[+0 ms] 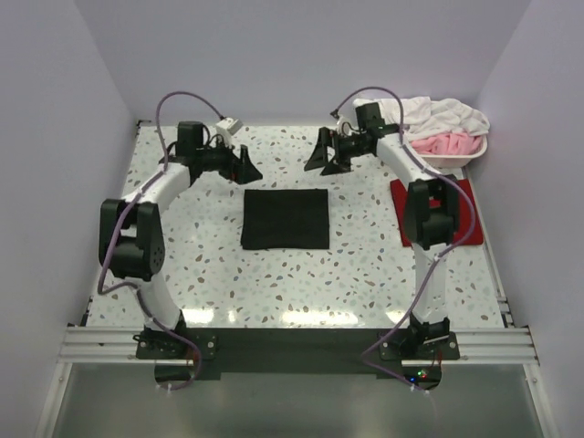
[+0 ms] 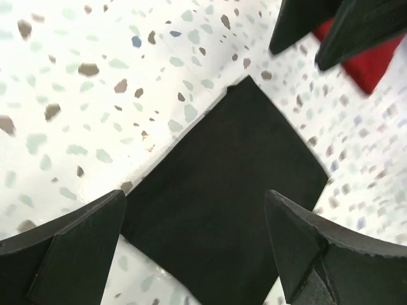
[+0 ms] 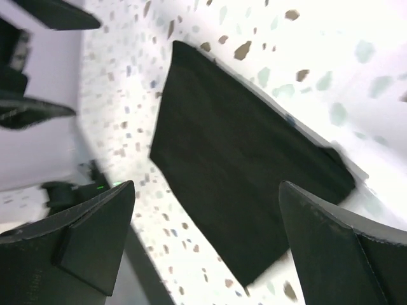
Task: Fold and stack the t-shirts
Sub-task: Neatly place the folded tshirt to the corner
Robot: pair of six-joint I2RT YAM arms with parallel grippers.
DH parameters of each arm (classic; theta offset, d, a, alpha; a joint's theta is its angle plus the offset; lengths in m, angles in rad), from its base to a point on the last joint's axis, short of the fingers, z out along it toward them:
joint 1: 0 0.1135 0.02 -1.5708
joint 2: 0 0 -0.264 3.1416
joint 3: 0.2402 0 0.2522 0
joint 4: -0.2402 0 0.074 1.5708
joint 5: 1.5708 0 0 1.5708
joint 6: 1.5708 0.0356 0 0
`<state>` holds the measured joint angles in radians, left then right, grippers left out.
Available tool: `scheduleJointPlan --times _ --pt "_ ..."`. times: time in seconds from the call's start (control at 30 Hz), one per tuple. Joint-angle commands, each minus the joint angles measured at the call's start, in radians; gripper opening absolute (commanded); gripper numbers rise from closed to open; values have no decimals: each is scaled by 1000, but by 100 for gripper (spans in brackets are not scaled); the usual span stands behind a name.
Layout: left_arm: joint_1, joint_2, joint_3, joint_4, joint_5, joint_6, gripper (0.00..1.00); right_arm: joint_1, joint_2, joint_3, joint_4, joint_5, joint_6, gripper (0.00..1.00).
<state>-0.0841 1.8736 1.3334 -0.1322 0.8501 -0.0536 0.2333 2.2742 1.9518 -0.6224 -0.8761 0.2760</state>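
The black t-shirt (image 1: 285, 219) lies folded into a flat rectangle in the middle of the tabletop (image 1: 219, 274). The red t-shirt (image 1: 464, 208) lies flat well to the right of it, partly hidden under the right arm, so its fold cannot be fully judged. The left gripper (image 1: 246, 170) hovers just past the black t-shirt's far left corner and the right gripper (image 1: 319, 161) just past its far right corner. Both stand wide open and hold nothing. Folding looks finished for the black t-shirt, so stacking appears to be the step in hand. The next move likely calls for pinching one shirt at two corners and carrying it flat onto the other without spilling the folds.
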Motion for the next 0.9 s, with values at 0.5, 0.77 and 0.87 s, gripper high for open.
scheduleJointPlan --times 0.5,0.77,0.87 --pt "-710 -205 -375 289 -545 787 56 -72 -331 -306 -346 356 -227 99" --pt "-812 -97 -379 344 -589 784 47 -75 -361 -421 -290 322 -184 99" --pt "-815 -59 -372 355 -603 782 46 -78 -370 -461 -266 309 -158 99"
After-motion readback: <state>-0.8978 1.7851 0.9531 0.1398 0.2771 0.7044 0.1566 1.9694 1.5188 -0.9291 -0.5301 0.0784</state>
